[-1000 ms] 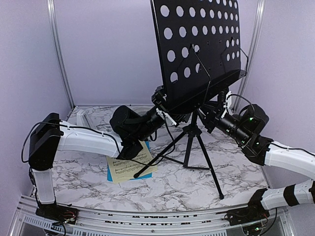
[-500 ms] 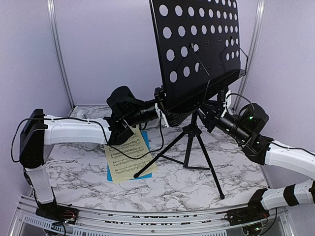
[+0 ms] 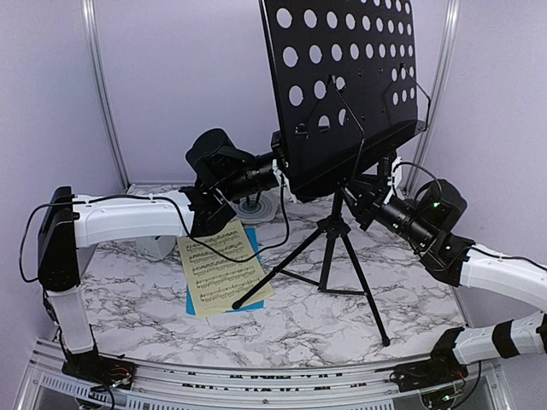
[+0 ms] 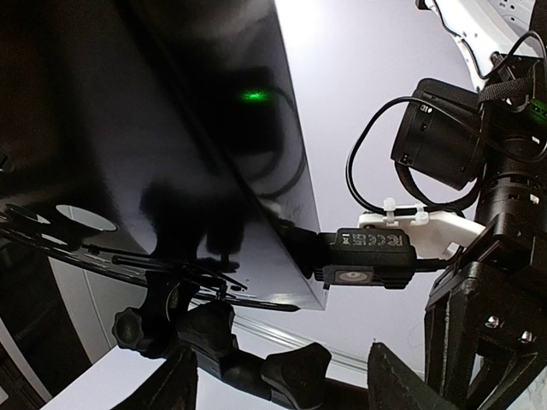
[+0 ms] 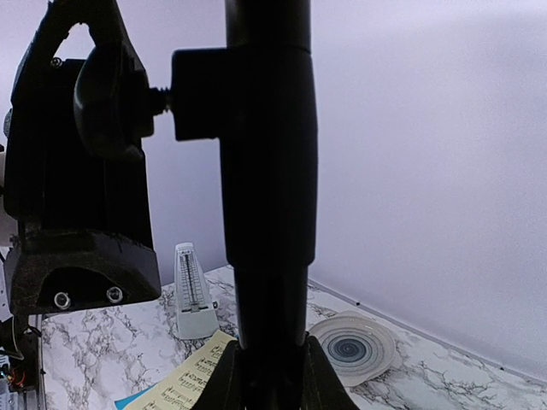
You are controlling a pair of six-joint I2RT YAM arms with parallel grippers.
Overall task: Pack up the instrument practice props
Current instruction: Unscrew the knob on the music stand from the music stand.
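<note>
raising my left jaws, still spread, to the music stand (image 3: pixel 342 85); right jaws pinch its post (image 5: pixel 269 213), so folding looks next.

A robotics lab test cell. Plain lilac wall panels (image 3: pixel 188 85), framed by aluminium posts (image 3: pixel 104 94), close in behind and beside the left gripper (image 3: pixel 282 175) and right gripper (image 3: pixel 363 192). A marble-print tabletop (image 3: pixel 299 329) lies below them. Exposed wiring runs along the metal base rail (image 3: pixel 256 380) in front of them.
</note>
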